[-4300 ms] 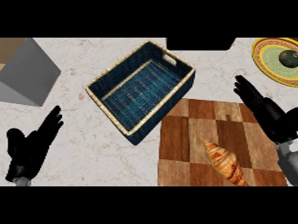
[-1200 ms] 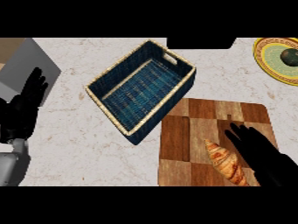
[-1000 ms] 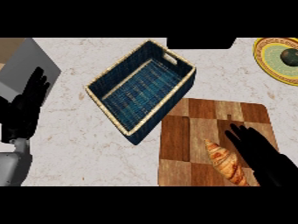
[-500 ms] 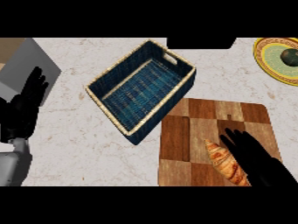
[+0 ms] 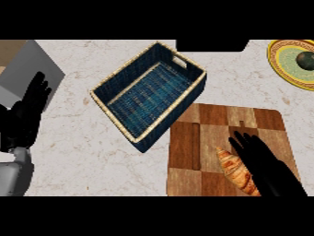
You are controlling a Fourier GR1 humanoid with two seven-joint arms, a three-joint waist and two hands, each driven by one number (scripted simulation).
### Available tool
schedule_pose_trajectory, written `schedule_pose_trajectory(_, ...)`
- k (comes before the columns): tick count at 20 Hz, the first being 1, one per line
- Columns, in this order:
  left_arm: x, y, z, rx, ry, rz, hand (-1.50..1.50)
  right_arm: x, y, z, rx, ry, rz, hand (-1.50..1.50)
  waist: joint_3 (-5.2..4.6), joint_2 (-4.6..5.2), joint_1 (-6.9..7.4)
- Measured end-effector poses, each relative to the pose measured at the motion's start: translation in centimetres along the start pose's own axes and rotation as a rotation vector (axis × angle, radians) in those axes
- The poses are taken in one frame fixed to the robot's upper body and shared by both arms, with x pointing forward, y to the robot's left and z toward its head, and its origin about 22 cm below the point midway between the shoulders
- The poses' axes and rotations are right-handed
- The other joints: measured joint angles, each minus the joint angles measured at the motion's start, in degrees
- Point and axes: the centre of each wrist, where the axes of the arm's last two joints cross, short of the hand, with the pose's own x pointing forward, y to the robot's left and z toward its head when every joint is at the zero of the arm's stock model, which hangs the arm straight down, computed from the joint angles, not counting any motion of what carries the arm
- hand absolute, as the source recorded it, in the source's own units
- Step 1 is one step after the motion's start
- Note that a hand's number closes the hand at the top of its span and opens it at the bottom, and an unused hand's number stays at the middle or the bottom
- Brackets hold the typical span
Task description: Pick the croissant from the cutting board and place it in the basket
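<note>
Croissant (image 5: 235, 169) lying on cutting board (image 5: 213, 124), lower middle, right hand (image 5: 268, 166) right up against its right side, fingers (image 5: 244, 143) straight, not curled round it. Basket (image 5: 149, 94) just up-left of board on marble surface (image 5: 84, 152). Left hand (image 5: 20, 117) resting open at left edge. Plate (image 5: 288, 69) far top right.

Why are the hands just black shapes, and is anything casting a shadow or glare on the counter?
Head view: the right hand and left hand show as flat black, with almost no shading. The light is even, with no glare on the pale marble counter. The golden croissant, checkered wooden cutting board and blue woven basket cast only faint shadows.
</note>
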Motion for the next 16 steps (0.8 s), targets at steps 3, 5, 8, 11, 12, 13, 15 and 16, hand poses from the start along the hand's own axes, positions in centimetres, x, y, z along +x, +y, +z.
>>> schedule_pose_trajectory(3, -0.1, -0.5, 0.0, 0.005, -0.002, -0.002, 0.00, -0.9, 0.4, -0.5, 0.000, 0.008, 0.007, -1.50, -0.10, -0.05, -0.03)
schedule_pose_trajectory(5, 0.2, -0.4, -0.5, 0.002, -0.004, 0.000, 0.00, -0.6, 0.4, -0.7, 0.004, 0.005, 0.010, -1.50, -0.11, -0.05, -0.08)
schedule_pose_trajectory(8, -0.7, -0.8, -0.3, -0.002, -0.002, 0.000, 0.00, -0.2, 0.6, -1.2, 0.013, -0.001, 0.015, -1.50, -0.17, -0.08, -0.07)
schedule_pose_trajectory(11, -0.7, -0.6, 0.0, -0.001, -0.002, -0.003, 0.00, -0.3, 1.0, -1.7, 0.022, 0.002, 0.018, -1.50, -0.25, -0.13, -0.05)
schedule_pose_trajectory(12, -0.3, -0.4, -0.6, 0.002, -0.005, -0.006, 0.00, -0.4, 1.0, -1.9, 0.025, 0.001, 0.018, -1.50, -0.27, -0.13, -0.09)
schedule_pose_trajectory(13, -0.5, -0.2, -0.4, 0.002, -0.006, -0.004, 0.00, -0.5, 0.9, -2.1, 0.030, 0.004, 0.022, -1.50, -0.26, -0.13, -0.08)
schedule_pose_trajectory(15, 0.0, -0.2, -0.3, -0.001, 0.000, 0.000, 0.00, -0.4, 1.3, -2.2, 0.035, 0.009, 0.029, -1.50, -0.32, -0.18, -0.07)
schedule_pose_trajectory(16, 0.2, -0.1, -0.5, 0.000, 0.003, -0.001, 0.00, -0.4, 1.3, -2.2, 0.039, 0.014, 0.030, -1.50, -0.33, -0.18, -0.09)
